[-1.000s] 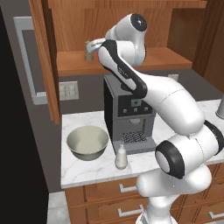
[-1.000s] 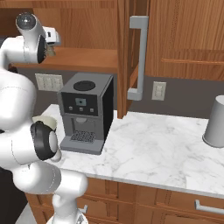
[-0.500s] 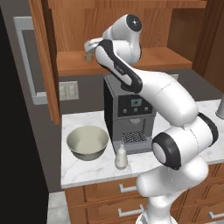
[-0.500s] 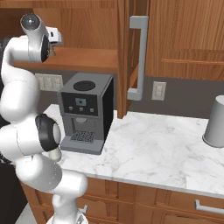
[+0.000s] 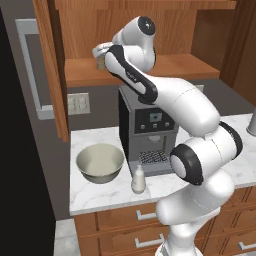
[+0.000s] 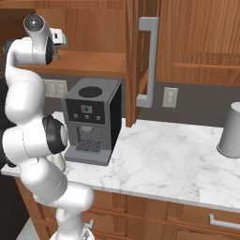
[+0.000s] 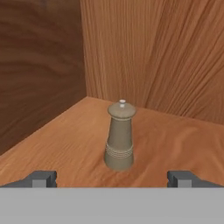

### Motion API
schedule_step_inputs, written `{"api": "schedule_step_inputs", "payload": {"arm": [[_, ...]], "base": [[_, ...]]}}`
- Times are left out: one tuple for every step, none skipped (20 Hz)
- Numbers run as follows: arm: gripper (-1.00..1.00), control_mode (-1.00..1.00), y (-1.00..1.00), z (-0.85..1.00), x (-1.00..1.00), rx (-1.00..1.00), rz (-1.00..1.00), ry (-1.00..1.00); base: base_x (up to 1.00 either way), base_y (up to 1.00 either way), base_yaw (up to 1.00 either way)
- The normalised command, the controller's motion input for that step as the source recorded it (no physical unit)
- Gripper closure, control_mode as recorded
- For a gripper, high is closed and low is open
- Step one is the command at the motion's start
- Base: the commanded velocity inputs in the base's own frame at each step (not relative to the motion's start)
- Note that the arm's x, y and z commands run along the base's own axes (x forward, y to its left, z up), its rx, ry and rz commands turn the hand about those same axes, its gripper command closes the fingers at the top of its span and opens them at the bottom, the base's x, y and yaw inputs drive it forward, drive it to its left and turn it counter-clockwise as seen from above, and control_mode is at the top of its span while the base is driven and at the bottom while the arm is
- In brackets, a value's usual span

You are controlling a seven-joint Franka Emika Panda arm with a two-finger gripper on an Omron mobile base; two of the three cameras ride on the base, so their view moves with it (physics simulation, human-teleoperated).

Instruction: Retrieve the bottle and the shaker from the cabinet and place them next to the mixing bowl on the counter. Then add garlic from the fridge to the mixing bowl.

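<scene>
The brown-tan shaker (image 7: 119,135) stands upright on the cabinet (image 5: 165,70) shelf, in the hand view centred a short way ahead of my gripper (image 7: 112,178). The fingertips (image 7: 41,178) stand wide apart on either side of it, open and not touching it. In the left base view the hand reaches into the left end of the shelf, where the shaker (image 5: 100,64) peeks out behind it. The white bottle (image 5: 138,179) stands on the marble counter (image 5: 95,192) just right of the mixing bowl (image 5: 100,162). Garlic and fridge are out of view.
A dark coffee machine (image 5: 147,132) stands on the counter under the shelf, right of the bowl. The open cabinet door (image 5: 52,70) hangs left of the hand. Another door with a grey handle (image 6: 147,61) stands right of the shelf. A grey canister (image 6: 230,130) sits far right.
The hand has edged further into the left end of the cabinet shelf toward the shaker. The jaws stayed wide. Bottle and bowl have not moved.
</scene>
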Motion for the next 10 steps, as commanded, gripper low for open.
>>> {"api": "schedule_step_inputs", "payload": {"arm": [[-1.00, -1.00, 0.00, 0.00, 0.28, 0.00, 0.00, 0.00], [-1.00, -1.00, 0.00, 0.00, 0.27, 0.00, 0.00, 0.00], [-1.00, -1.00, 0.00, 0.00, 0.26, 0.00, 0.00, 0.00], [-1.00, -1.00, 0.00, 0.00, 0.26, 0.00, 0.00, 0.00], [-1.00, -1.00, 0.00, -0.01, 0.25, 0.00, 0.00, 0.00], [-1.00, -1.00, 0.00, -0.01, 0.24, 0.00, 0.00, 0.00], [-1.00, -1.00, 0.00, -0.01, 0.24, 0.00, 0.00, 0.00], [-1.00, -1.00, 0.01, -0.01, 0.23, 0.00, 0.00, 0.00], [-1.00, -1.00, 0.04, -0.01, 0.21, 0.00, 0.00, 0.00], [-1.00, -1.00, 0.04, -0.01, 0.20, 0.00, 0.00, 0.00]], "base": [[0.00, 0.00, 0.00], [0.00, 0.00, 0.00], [0.00, 0.00, 0.00], [0.00, 0.00, 0.00], [0.00, 0.00, 0.00], [0.00, 0.00, 0.00], [0.00, 0.00, 0.00], [0.00, 0.00, 0.00], [0.00, 0.00, 0.00], [0.00, 0.00, 0.00]]}}
